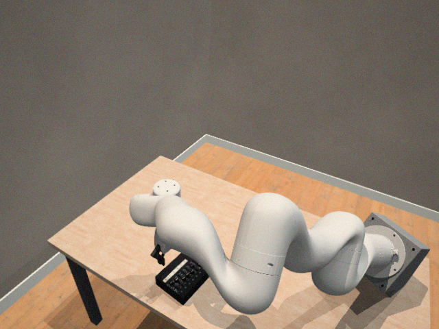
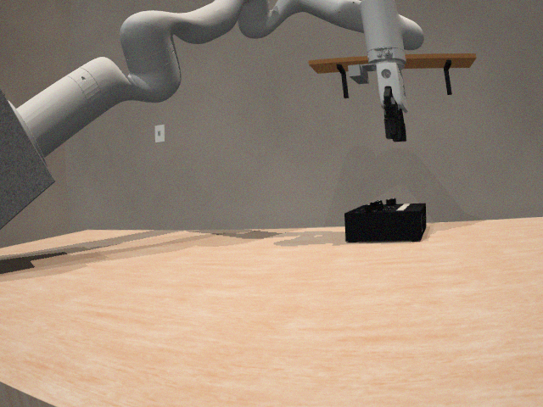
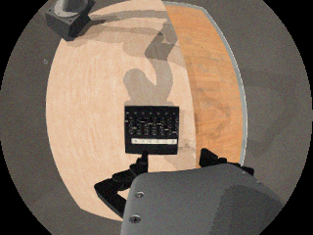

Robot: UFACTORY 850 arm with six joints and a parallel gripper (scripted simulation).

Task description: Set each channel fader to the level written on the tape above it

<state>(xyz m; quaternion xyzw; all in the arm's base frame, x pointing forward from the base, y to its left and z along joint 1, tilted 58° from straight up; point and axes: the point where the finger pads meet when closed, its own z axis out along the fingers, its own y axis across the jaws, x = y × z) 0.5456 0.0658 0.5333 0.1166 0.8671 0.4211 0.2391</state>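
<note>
The lighting desk (image 1: 180,277) is a small black box near the table's front edge, with a white tape strip (image 1: 175,270) along one side and a row of small dark fader knobs (image 1: 184,276). It also shows in the exterior view (image 2: 385,221) and in the wrist view (image 3: 152,129). The writing on the tape and the fader levels are too small to read. My gripper (image 2: 394,126) hangs well above the desk, open and empty. In the wrist view its two black fingers spread wide below the desk's tape edge.
The arm's base (image 1: 393,253) is mounted at the table's right end, and the arm's links arch over the desk. A wooden shelf (image 2: 392,62) hangs on the back wall behind the gripper. The table edge runs close beside the desk.
</note>
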